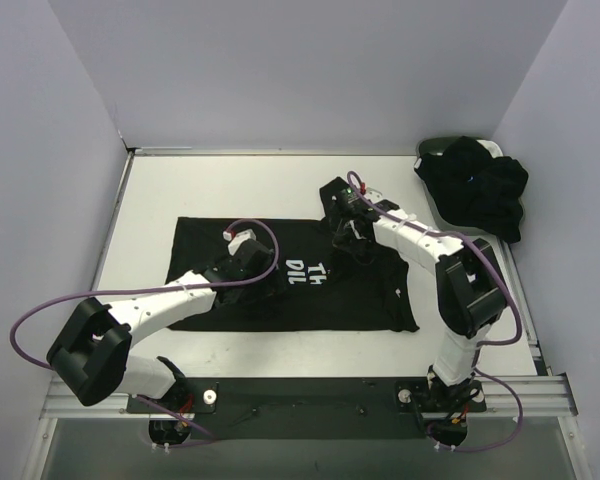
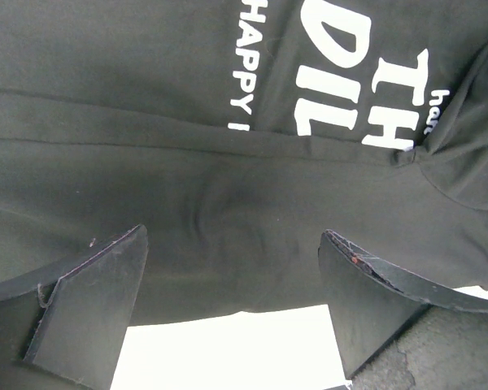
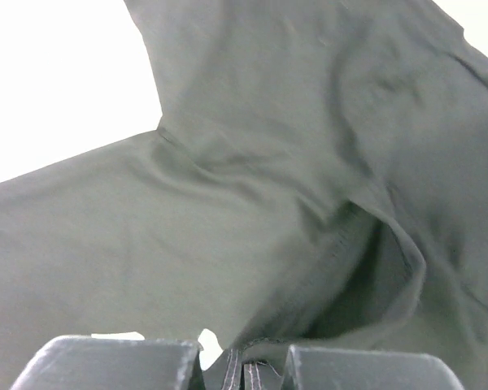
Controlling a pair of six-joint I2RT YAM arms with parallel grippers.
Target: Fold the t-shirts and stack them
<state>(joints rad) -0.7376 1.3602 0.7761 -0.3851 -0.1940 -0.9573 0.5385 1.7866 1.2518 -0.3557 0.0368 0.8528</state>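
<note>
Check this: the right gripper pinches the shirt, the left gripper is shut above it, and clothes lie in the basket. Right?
No. The left gripper is open above the shirt, as the left wrist view shows. The right gripper does pinch it, and clothes do lie in the basket.

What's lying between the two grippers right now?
The top view shows only the black shirt with its white lettering between the left gripper and the right gripper.

left gripper (image 2: 232, 240) spread wide | right gripper (image 3: 244, 372) clamped tight
</note>
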